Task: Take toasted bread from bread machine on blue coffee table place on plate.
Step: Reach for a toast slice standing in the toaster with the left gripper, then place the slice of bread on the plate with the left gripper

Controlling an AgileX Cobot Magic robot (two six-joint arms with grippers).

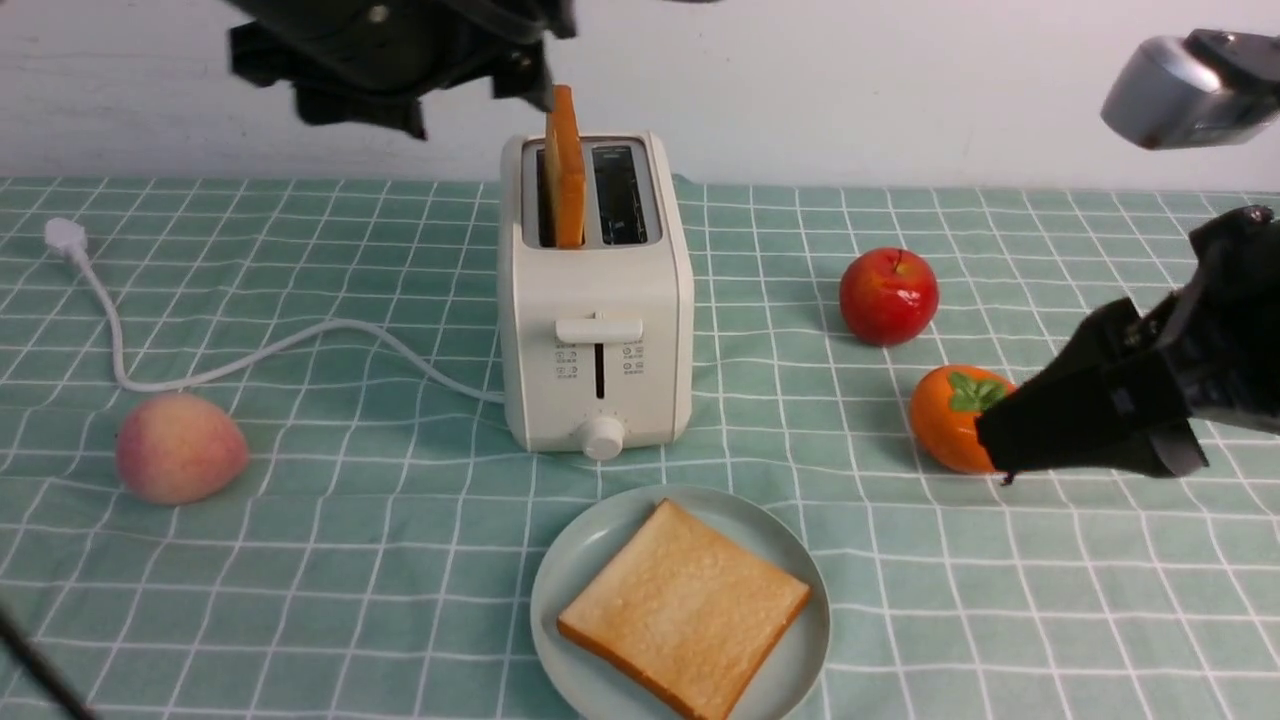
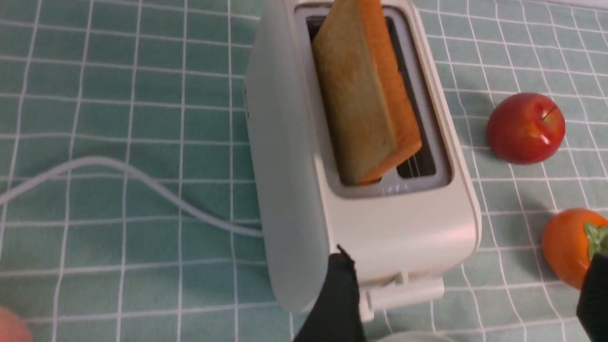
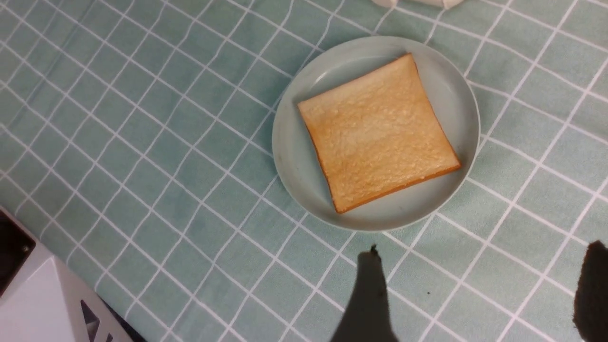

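**One slice plated, one waiting in the toaster**

Your left claw [image 2: 468, 259] hangs over the toaster [image 1: 597, 300], jaws spread wide and holding nothing. The second slice [image 1: 565, 165] stands upright in the left slot, its top well proud of the opening. The lever [image 1: 598, 329] sits at the top of its track, which is likely why the toast rides high enough to be taken by its upper edge. From the front, one dark finger looks just beside that edge; whether it touches cannot be told. The right slot is empty.

The first slice [image 3: 377, 133] lies flat on the plate [image 3: 294, 166]. The plate sits on the table [image 1: 300, 560] just in front of the toaster, which looks meant to keep the carry short. That slice covers most of the plate, so you will probably have to lay the next one on or across it.

Your right claw [image 3: 484, 249] is also wide and empty. It hovers over the cloth off to the plate's right and partly hides the orange fruit [image 1: 950, 415] in the front view. It seems parked clear of the left arm's path. An apple [image 1: 888, 296] sits farther back. A peach [image 1: 178, 446] and the cord [image 1: 250, 355], its plug [image 1: 62, 238] loose on the cloth, lie to the left.

No brand name shows. The small icons beside the lever track are too fine to read.
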